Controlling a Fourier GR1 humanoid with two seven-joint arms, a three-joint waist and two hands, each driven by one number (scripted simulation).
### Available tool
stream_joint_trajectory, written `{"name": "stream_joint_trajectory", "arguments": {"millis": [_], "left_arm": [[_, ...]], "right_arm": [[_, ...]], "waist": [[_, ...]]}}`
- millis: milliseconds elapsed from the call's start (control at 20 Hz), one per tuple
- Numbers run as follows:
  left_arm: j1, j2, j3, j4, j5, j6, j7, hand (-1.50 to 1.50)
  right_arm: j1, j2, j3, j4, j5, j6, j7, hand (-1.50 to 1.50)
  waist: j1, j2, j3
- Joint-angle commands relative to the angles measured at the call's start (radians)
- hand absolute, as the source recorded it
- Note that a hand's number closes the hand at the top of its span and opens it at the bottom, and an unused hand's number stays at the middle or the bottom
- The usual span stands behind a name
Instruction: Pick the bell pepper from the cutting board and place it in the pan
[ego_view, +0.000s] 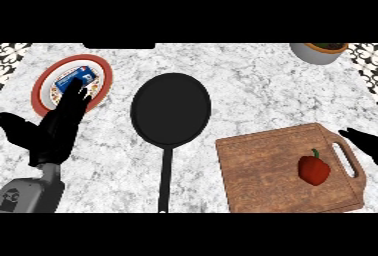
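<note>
Brown wooden cutting board (273, 175) lay at right | round black pan (170, 107) lay beside it, apart | left hand (57, 129) was spread over red-rimmed plate (107, 80) | red bell pepper (314, 171) lay on board | right hand (362, 142) at right edge, state not visible

Kitchen: marble counter (251, 85), pan (170, 109), cutting board (266, 175)

My surface (258, 90) is white marble veined grey. The round frying pan (170, 107) is matt black, the wooden cutting board (258, 170) streaky brown, the glossy bell pepper (314, 170) red, green-stemmed. My left hand (59, 125) is black; the round plate (35, 92) white, red-rimmed.
</note>
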Motion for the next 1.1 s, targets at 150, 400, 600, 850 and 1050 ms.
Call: {"name": "stream_joint_trajectory", "arguments": {"millis": [150, 400, 600, 850, 1050], "left_arm": [[0.027, 0.005, 0.048, -0.016, -0.004, -0.041, 0.011, 0.00], [0.000, -0.044, 0.035, -0.056, -0.062, 0.001, 0.045, 0.00], [0.006, -0.073, 0.018, -0.007, -0.086, -0.004, 0.008, 0.00], [0.023, -0.083, 0.048, -0.023, -0.090, -0.034, 0.015, 0.00], [0.011, -0.089, 0.092, 0.072, -0.064, -0.100, -0.065, 0.00]], "right_arm": [[-0.106, 0.062, 0.018, -0.009, 0.093, 0.115, 0.107, -1.50], [-0.136, 0.222, 0.099, 0.009, 0.191, 0.111, 0.148, -1.50], [-0.170, 0.257, 0.149, 0.203, 0.281, 0.065, 0.077, -1.50], [-0.159, 0.317, 0.115, 0.142, 0.307, 0.138, 0.148, -1.50], [-0.171, 0.365, 0.131, 0.243, 0.401, 0.067, 0.074, -1.50]], "waist": [[-0.004, -0.001, 0.000], [-0.004, -0.002, 0.001], [-0.001, 0.001, 0.001], [-0.008, -0.001, 0.001], [-0.008, 0.000, 0.001]]}}
